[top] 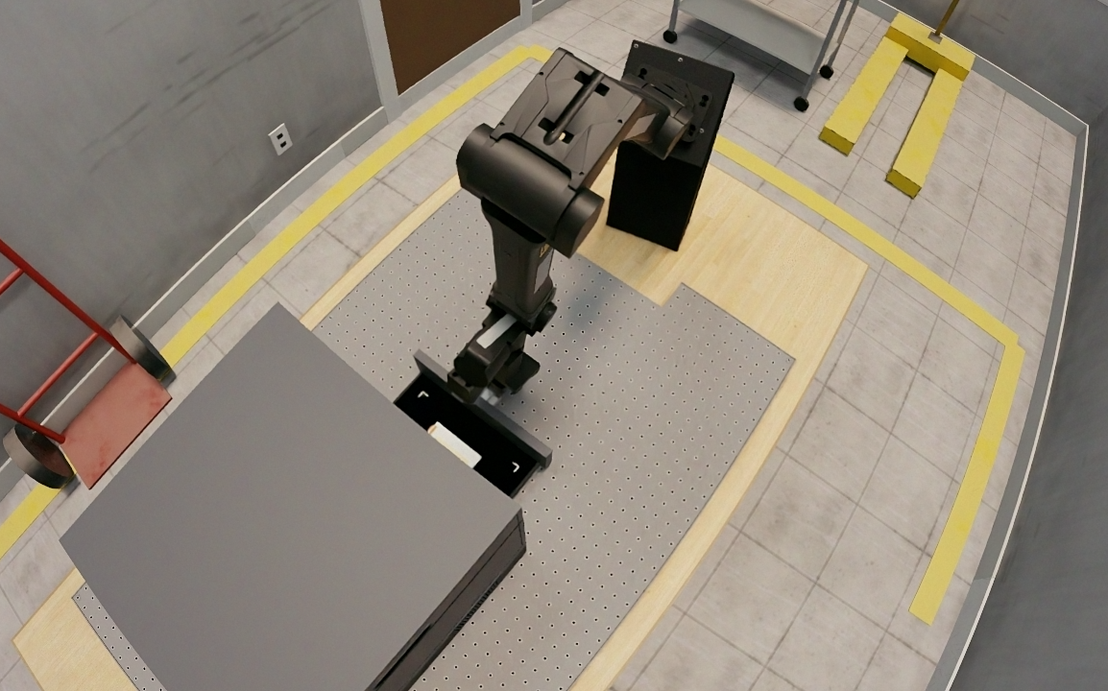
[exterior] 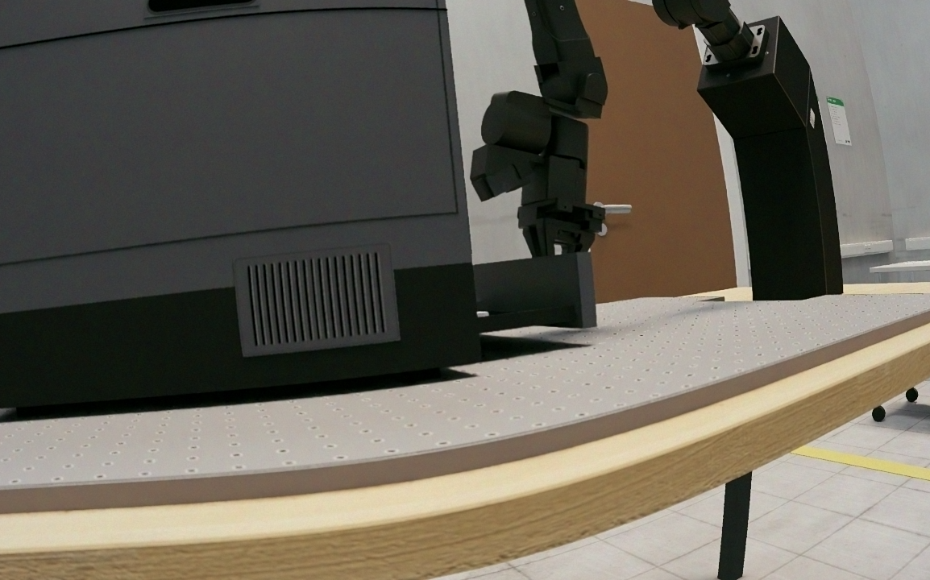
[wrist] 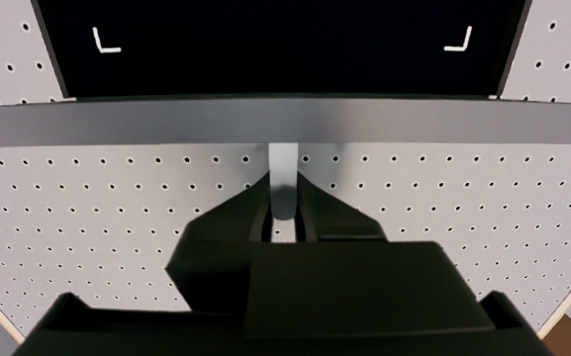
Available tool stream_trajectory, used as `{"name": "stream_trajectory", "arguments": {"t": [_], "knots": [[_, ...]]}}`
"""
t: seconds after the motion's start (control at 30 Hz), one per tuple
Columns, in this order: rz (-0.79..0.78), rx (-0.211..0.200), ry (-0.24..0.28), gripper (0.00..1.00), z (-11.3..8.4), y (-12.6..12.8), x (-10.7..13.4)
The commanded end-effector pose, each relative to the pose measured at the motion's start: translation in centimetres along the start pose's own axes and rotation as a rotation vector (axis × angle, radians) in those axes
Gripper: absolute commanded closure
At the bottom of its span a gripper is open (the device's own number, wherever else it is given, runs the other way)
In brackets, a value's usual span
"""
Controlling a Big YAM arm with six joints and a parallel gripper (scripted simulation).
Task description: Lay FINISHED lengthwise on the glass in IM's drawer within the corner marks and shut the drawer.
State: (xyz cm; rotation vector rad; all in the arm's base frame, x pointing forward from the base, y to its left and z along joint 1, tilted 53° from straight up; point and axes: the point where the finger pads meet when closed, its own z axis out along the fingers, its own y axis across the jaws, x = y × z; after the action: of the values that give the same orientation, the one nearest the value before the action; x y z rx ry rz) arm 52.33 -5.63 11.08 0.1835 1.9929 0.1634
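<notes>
One cassette (top: 456,444) (exterior: 483,313) edge paralleling drawer front (top: 525,440) (exterior: 583,288) (wrist: 117,123)

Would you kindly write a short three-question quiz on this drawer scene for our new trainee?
1. Multiple choice: what is between the gripper's fingers? a) the cassette b) the drawer's handle c) a drawer side wall
2. True or false: the drawer is fully shut.
3. Fill in the blank: in the top view, the cassette is partly hidden beneath the ____ of the imager.

Key: 1 b; 2 false; 3 top
</notes>
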Motion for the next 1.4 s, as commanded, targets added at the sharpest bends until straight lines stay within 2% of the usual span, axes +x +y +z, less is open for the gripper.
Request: {"name": "stream_trajectory", "arguments": {"t": [0.0,0.7,0.73,0.83,1.0,1.13,1.23,1.3,1.37], "knots": [[-0.002,0.006,-0.088,0.92,0.0,-0.4,-4.1],[-0.002,0.006,-0.088,0.92,0.0,-0.4,-4.1],[0.008,0.008,-0.088,0.92,0.7,-0.6,-2.7],[0.001,-0.012,-0.181,0.92,0.9,0.6,-2.8],[0.006,0.002,-0.185,0.92,1.0,-0.3,-3.7],[0.003,0.002,-0.215,0.92,0.4,-0.2,-5.6],[0.002,0.003,-0.22,0.92,0.3,-0.2,-6.0],[0.006,0.008,-0.201,0.92,0.4,-0.4,-5.8],[0.005,0.008,-0.213,0.92,0.4,-0.5,-6.3]]}}
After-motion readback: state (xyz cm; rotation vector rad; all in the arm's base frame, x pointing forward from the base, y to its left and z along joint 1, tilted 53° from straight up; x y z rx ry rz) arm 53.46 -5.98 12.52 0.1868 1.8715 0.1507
